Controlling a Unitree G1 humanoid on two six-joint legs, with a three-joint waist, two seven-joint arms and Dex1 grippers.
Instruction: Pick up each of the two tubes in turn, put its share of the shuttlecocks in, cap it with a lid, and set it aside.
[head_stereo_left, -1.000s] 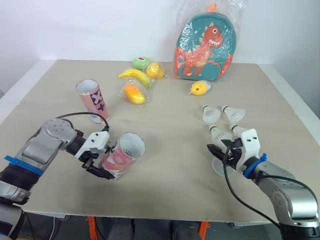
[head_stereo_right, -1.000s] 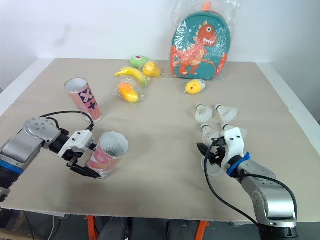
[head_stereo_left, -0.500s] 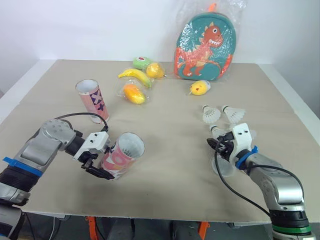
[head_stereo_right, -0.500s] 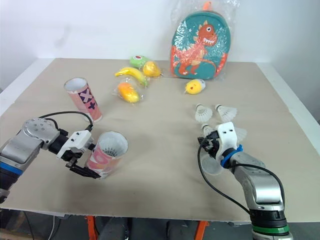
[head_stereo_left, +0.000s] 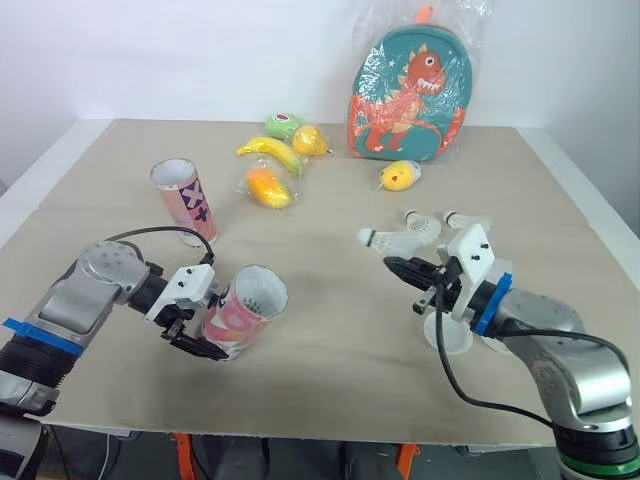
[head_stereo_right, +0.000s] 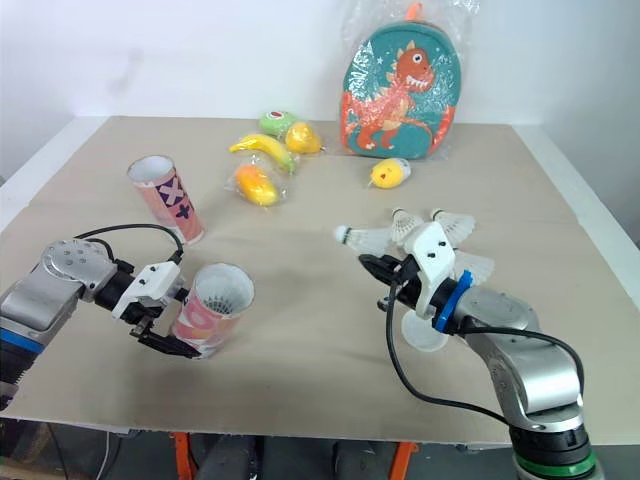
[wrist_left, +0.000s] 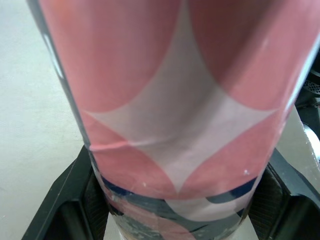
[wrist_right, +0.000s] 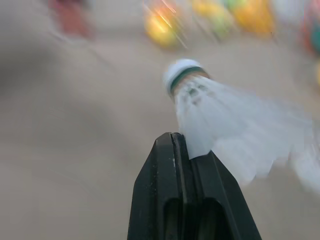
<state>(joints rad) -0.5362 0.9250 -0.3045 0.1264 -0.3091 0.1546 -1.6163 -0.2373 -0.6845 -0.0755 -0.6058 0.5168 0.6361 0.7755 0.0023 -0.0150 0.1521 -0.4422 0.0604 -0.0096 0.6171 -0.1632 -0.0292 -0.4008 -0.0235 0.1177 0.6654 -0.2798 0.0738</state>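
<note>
White wall behind, tan desk (head_stereo_left: 330, 390) in front with a bagged dinosaur backpack (head_stereo_left: 412, 85) and toy fruit (head_stereo_left: 270, 152) at the far edge.

Step in hand looks like loading the first tube. The left hand (head_stereo_left: 198, 336) is clamped round the lower body of the pink tube (head_stereo_left: 243, 312), which is tipped over with its open mouth facing the right hand. The right hand (head_stereo_left: 392, 265) has its fingers pressed together on the feather skirt of a shuttlecock (head_stereo_left: 400, 241), held off the desk with the cork pointing toward the left hand. It is still well apart from the tube mouth.

Next move, I'd judge: carry the cork across, line it up with the mouth, push it in, let go.

The shuttlecock is white-feathered with a white cork and a dark band. Spare shuttlecocks (head_stereo_left: 468, 224) lie just behind the right hand, and a clear lid-like disc (head_stereo_left: 447, 336) sits under it. The second tube (head_stereo_left: 185, 200) stands upright beyond the left hand.
</note>
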